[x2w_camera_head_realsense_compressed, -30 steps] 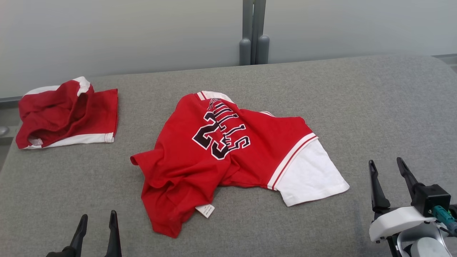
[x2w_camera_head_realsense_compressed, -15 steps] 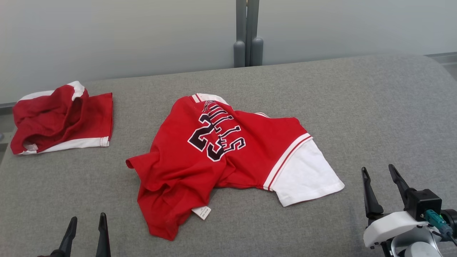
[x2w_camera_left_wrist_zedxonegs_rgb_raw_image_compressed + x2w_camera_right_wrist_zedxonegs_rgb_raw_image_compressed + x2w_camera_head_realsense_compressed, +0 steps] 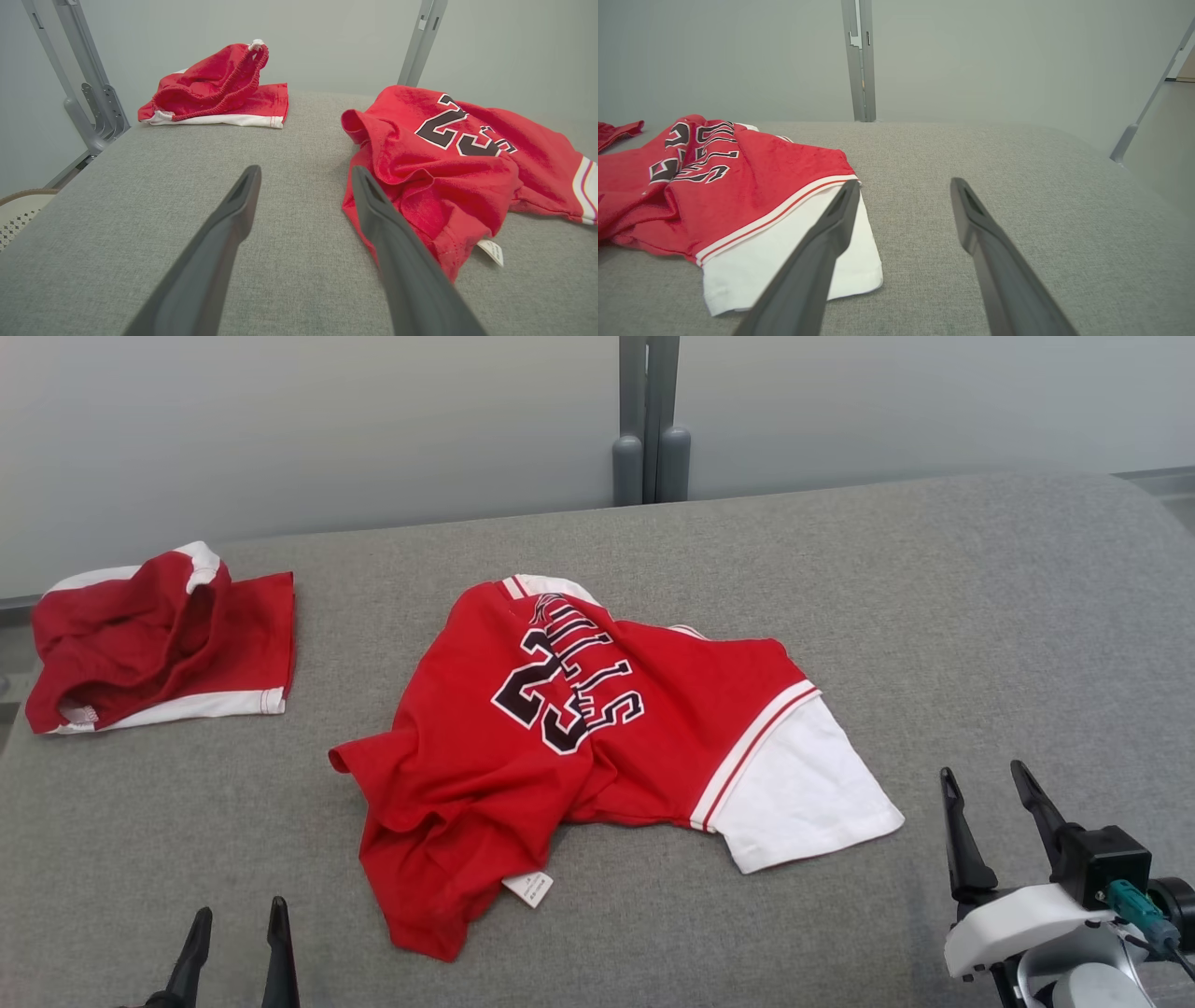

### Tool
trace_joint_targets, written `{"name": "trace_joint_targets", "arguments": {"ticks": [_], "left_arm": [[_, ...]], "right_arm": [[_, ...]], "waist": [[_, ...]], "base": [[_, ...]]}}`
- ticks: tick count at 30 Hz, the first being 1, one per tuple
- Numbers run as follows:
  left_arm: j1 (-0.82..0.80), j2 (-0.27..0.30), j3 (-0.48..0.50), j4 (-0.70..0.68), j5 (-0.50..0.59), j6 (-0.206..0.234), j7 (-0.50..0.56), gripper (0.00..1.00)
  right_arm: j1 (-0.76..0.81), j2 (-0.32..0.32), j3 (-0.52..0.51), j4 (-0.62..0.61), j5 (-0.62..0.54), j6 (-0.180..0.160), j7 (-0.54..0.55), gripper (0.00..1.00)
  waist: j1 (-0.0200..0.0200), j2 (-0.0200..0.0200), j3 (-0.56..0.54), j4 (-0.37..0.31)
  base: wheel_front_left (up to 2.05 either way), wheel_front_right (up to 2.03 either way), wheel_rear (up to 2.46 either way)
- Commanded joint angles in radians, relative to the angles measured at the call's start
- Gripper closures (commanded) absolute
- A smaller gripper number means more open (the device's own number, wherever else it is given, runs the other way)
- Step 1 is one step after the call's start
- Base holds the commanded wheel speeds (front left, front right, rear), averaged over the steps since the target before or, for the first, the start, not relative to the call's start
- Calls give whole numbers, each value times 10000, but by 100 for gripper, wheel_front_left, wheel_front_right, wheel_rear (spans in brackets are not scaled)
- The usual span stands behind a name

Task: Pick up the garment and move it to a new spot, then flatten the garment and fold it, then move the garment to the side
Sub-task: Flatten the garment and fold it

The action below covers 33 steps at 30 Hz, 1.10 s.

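Right end effector (image 3: 982, 770) slightly lower; crumpled red jersey (image 3: 560, 737) on grey woven surface (image 3: 934, 616).

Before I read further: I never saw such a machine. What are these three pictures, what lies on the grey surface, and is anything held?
It is a wheeled robot with two arms. One picture looks down from its head; the other two look from each wrist along that arm's two dark fingers. On the grey padded surface lie a crumpled red jersey with a white sleeve, in the middle, and red shorts at the far left. Both pairs of jaws stand open and hold nothing.
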Motion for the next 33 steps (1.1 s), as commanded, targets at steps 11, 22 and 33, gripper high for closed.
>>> {"name": "trace_joint_targets", "arguments": {"ticks": [11,22,33], "left_arm": [[-334,-246,-1213,-439,-439,-59,1759,0],[300,-441,-2291,-2576,-1248,403,5040,0],[-647,-474,-2397,-1777,-1321,688,5440,0]], "right_arm": [[-1000,-218,384,76,229,-2,914,0],[-1303,-1341,1205,-171,641,-5,4736,0],[-2050,-1592,1728,396,857,-5,5433,0]], "waist": [[0,-1,429,99],[0,-1,1099,187],[0,-1,1907,177]], "base": [[0,0,0],[0,0,0],[0,0,0]]}}
